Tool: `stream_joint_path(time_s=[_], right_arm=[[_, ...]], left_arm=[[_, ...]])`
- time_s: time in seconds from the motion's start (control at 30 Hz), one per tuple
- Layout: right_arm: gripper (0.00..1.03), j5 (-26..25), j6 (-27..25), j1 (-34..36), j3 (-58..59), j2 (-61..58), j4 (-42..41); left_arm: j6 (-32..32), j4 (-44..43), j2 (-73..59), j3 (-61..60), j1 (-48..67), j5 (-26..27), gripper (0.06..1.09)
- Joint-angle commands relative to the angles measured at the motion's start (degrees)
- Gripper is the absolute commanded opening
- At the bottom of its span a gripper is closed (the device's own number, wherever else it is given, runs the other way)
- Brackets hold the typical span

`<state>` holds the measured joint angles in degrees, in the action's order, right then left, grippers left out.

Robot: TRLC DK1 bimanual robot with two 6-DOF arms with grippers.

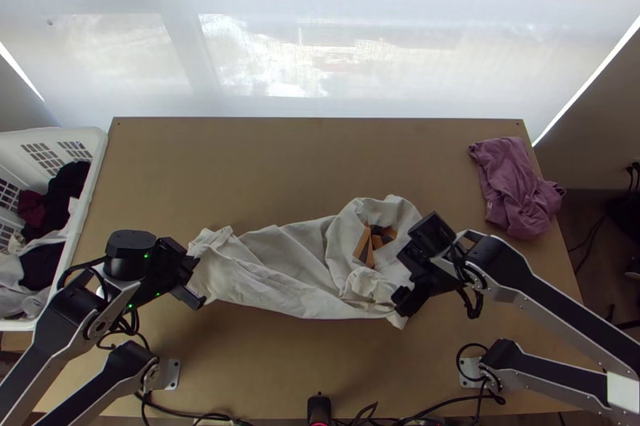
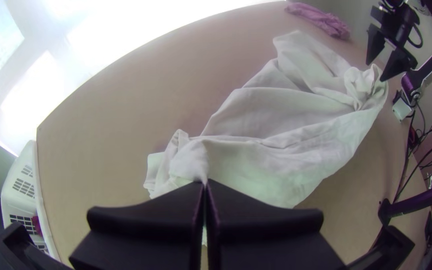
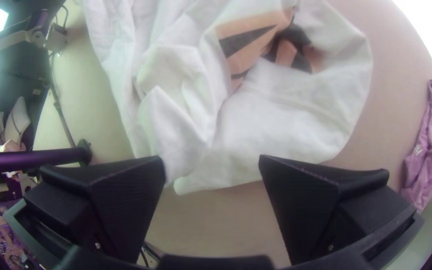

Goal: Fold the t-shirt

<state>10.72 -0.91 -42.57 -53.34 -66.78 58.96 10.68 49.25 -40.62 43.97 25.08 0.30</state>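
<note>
So the shirt is a rumpled strip lying crosswise on the bench, long axis roughly left to right: skinny bunched end pointing left, wider end with the orange-and-black print at right. Left end effector has its fingers together, clamped on the skinny end; right end effector has its fingers wide apart at the wider end's near side.
</note>
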Motion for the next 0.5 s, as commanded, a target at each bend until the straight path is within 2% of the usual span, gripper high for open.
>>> stream_joint_path(time_s=[0.0, 0.27, 0.47], right_arm=[[0.89, -2.20, -3.66, 2.31, -6.34, 4.65, 0.28], [0.89, -6.50, -4.98, -4.10, -15.56, -4.32, -0.42], [0.89, -6.94, -5.60, -9.73, -17.85, -8.63, -1.48]], left_arm=[[-0.48, 0.40, -0.07, -0.28, 0.41, 0.14, 0.09], [-1.45, 0.32, -0.07, 0.33, 0.41, 0.14, 0.09], [-1.62, 0.58, -0.16, 1.39, 0.41, 0.06, 0.09]])
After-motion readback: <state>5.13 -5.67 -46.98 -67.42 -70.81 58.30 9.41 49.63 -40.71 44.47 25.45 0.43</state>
